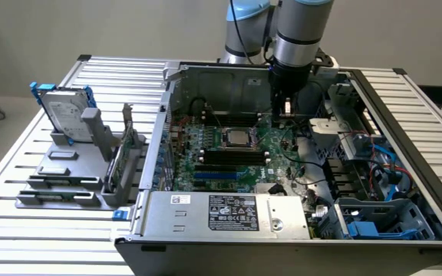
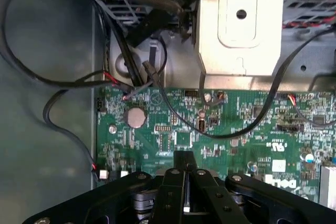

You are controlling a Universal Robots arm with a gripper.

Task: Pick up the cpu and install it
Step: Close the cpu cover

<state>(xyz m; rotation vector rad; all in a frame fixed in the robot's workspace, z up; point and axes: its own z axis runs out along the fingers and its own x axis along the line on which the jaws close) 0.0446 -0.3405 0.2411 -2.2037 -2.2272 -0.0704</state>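
Cpu (image 1: 239, 137): silvery square, seemingly flat inside socket frame (image 1: 223, 138), mid green board (image 1: 282, 158). Placement looked done; exact seating unclear.
Gripper (image 1: 287, 112): clenched, empty, hovering above board, off socket toward exterior view's right.
Judged care: chip needed square, level fit within frame, no sideways shove on contacts; claw needed straight vertical travel.
Around socket: black slots (image 1: 232, 156) just beside. Loose black cables (image 2: 157, 85) and grey bracket (image 2: 236, 30) near claw, snag risk.
Hard drive (image 1: 61, 112): outside case, well apart from socket, exterior view's left.
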